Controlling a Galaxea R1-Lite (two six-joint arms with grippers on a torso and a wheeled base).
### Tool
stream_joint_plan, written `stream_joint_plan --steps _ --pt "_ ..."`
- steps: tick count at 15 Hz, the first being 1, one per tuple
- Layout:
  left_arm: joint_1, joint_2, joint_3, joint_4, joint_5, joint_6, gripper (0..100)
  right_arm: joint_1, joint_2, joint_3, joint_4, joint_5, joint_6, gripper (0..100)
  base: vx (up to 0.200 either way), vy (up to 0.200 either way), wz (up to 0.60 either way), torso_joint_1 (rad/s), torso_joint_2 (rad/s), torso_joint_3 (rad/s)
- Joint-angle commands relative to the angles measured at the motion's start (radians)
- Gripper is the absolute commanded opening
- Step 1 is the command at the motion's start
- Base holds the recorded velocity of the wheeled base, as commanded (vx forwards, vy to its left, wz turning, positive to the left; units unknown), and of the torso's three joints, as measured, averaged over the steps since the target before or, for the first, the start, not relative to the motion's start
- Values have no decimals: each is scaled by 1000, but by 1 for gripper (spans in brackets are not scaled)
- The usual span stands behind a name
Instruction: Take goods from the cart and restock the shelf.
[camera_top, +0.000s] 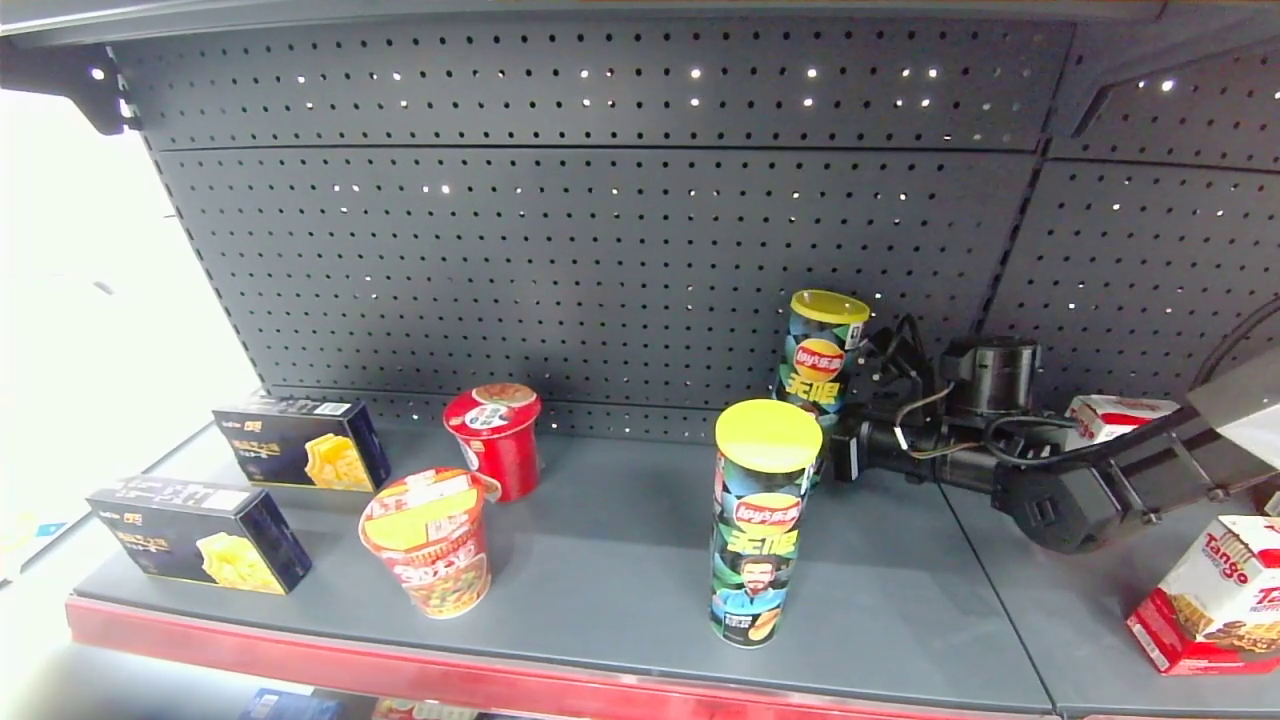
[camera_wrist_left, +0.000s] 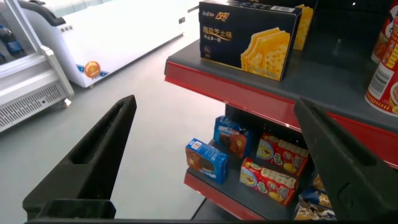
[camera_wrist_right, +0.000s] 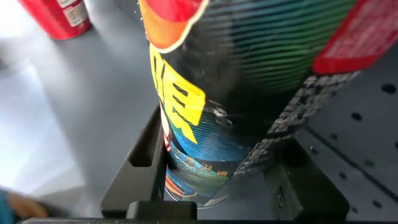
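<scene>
Two tall chip cans with yellow lids are at the grey shelf (camera_top: 600, 560). The rear can (camera_top: 822, 352) is held in the air close to the perforated back panel, and my right gripper (camera_top: 828, 442) is shut on its lower part, reaching in from the right. In the right wrist view this can (camera_wrist_right: 249, 81) sits between the two black fingers (camera_wrist_right: 144, 163), its base just above the shelf surface. The front can (camera_top: 762, 520) stands free, nearer the shelf edge. My left gripper (camera_wrist_left: 216, 106) hangs open and holds nothing, out in front of the shelf's left end, below its red edge.
Two black cracker boxes (camera_top: 200, 530) (camera_top: 305, 443) lie at the shelf's left. Two noodle cups (camera_top: 430, 540) (camera_top: 495, 427) stand left of centre. Red-and-white wafer boxes (camera_top: 1215, 595) sit at the right. A lower shelf holds snack packs (camera_wrist_left: 208, 160).
</scene>
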Motion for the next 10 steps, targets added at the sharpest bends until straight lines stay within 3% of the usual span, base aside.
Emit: stream_joint_plan --steps 1,9,10 --pt "0 0 0 0 0 0 100 5 35 -20 -10 -3 -1 0 0 0 0 0 0 0" --pt "0 0 0 0 0 0 100 16 80 -24 -53 -6 -33 0 0 0 0 0 0 0" --pt "0 0 0 0 0 0 100 16 78 -24 -53 -7 -37 100 0 0 0 0 0 0"
